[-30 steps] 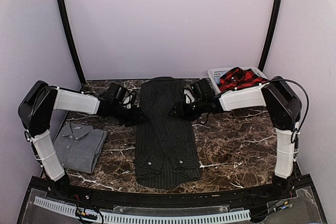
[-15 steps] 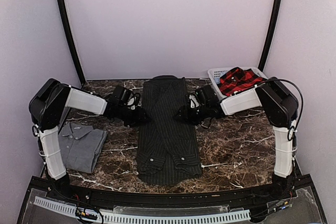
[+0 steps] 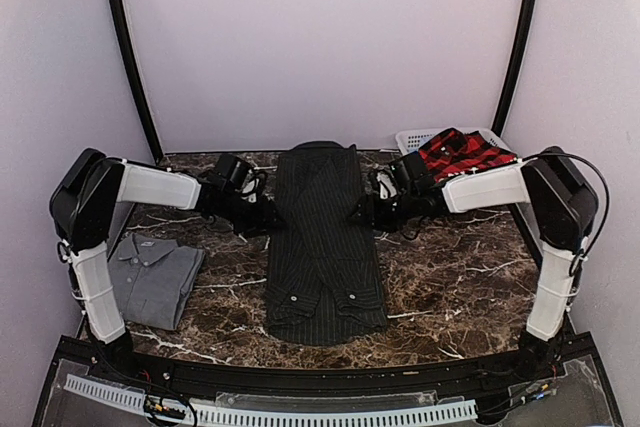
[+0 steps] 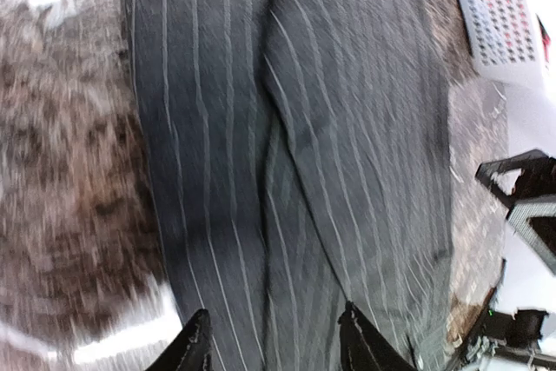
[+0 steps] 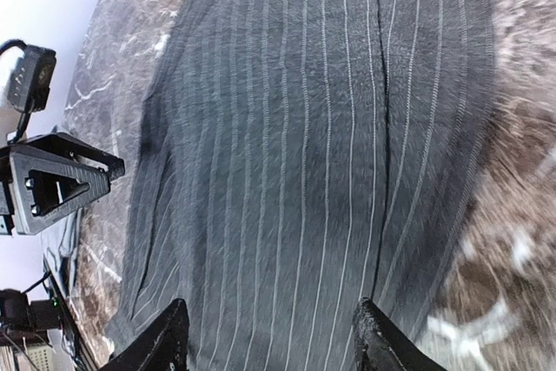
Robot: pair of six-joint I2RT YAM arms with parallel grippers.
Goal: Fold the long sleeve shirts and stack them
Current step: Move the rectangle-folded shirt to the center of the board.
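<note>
The black pinstriped long sleeve shirt [image 3: 322, 247] lies folded into a long narrow strip down the middle of the table, cuffs toward the front. My left gripper [image 3: 268, 218] hovers at its left edge and my right gripper [image 3: 361, 215] at its right edge, both level with the strip's upper half. In the left wrist view the left gripper [image 4: 274, 341] stands open over the striped cloth [image 4: 287, 128], holding nothing. The right gripper [image 5: 271, 329] is likewise open above the cloth [image 5: 304, 145]. The grey shirt [image 3: 152, 277] lies folded at the front left. The red-and-black plaid shirt [image 3: 457, 151] sits in the basket.
A white slatted basket [image 3: 414, 137] stands at the back right corner, also seen as a white slatted basket [image 4: 493, 15] in the left wrist view. Dark marble table [image 3: 450, 277] shows bare at the right. Curved black posts rise at both back corners.
The right gripper has drawn back from over the shirt to its right edge, and it has shifted rightward. The shirt has slid a little to the right.
</note>
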